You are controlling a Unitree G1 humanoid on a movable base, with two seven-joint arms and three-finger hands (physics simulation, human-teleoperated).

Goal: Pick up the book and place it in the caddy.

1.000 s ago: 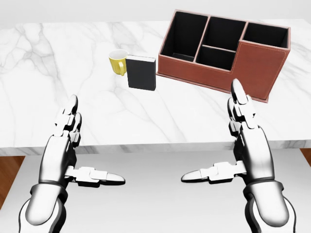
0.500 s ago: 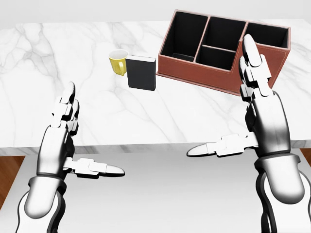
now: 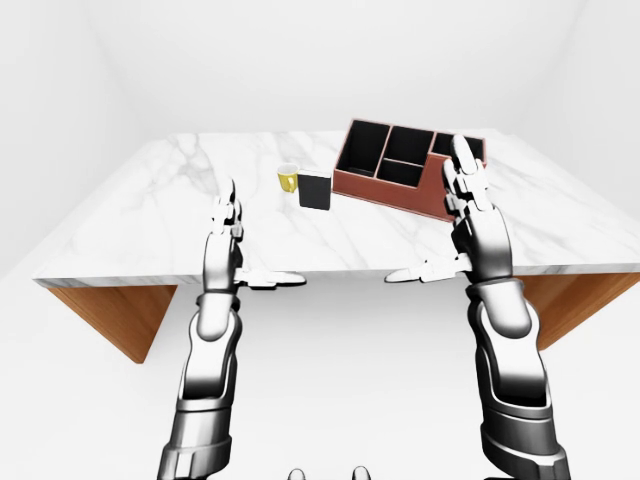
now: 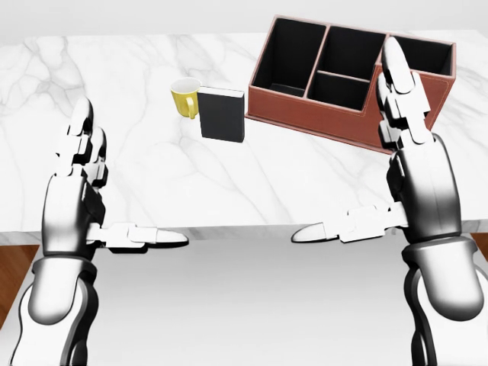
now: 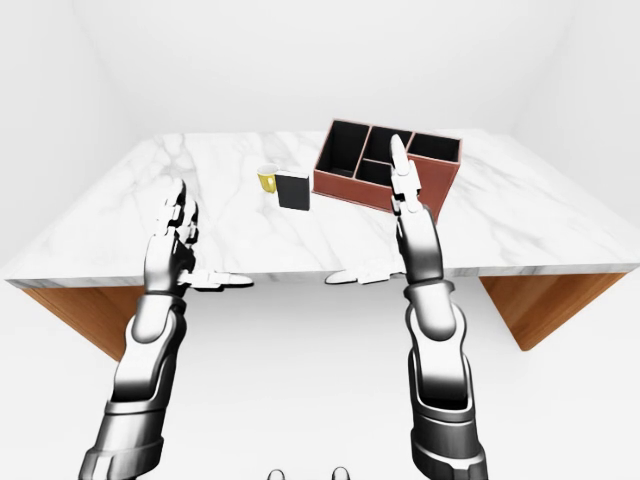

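Two hands spread, empty — left hand (image 4: pixel 76 198), right hand (image 4: pixel 415 171) | book (image 4: pixel 222 114) untouched | next we reach — caddy (image 4: pixel 347 76) waits.

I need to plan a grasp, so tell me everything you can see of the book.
The book is a plain black block with no visible title, standing upright on the white marble table. In the head view it sits just right of the yellow mug, close enough that contact cannot be told, and left of the brown caddy, clearly apart from it. Neither hand touches it.
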